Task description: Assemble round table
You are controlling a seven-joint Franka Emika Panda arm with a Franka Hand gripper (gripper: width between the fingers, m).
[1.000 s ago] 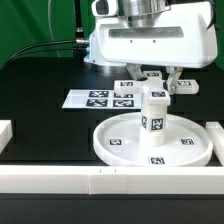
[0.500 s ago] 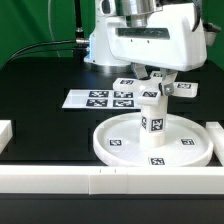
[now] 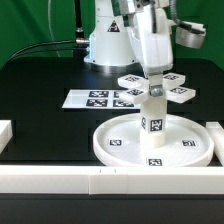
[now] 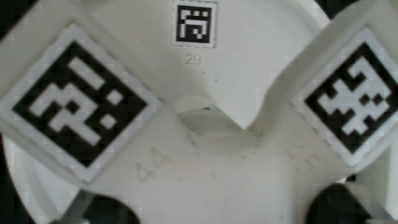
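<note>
The marker board (image 3: 100,99) lies mid-table, behind the disc (image 3: 117,147) near the front rail (image 3: 60,181); a side rail (image 3: 215,135) touches the disc's right rim. The leg (image 3: 154,122) stands upright on the disc. The gripper (image 3: 155,88) pinches the cross (image 3: 152,86) directly above the leg. Black table (image 3: 40,85), green backdrop (image 3: 30,22).

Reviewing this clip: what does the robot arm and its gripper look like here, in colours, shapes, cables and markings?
In the exterior view the arm is glossy white with rounded, bulky housings and darker grey sections near the top. The gripper is a white body narrowing downward; its fingertips are hard to make out. No markings are legible on it. A dark cable runs behind, along the green backdrop.
</note>
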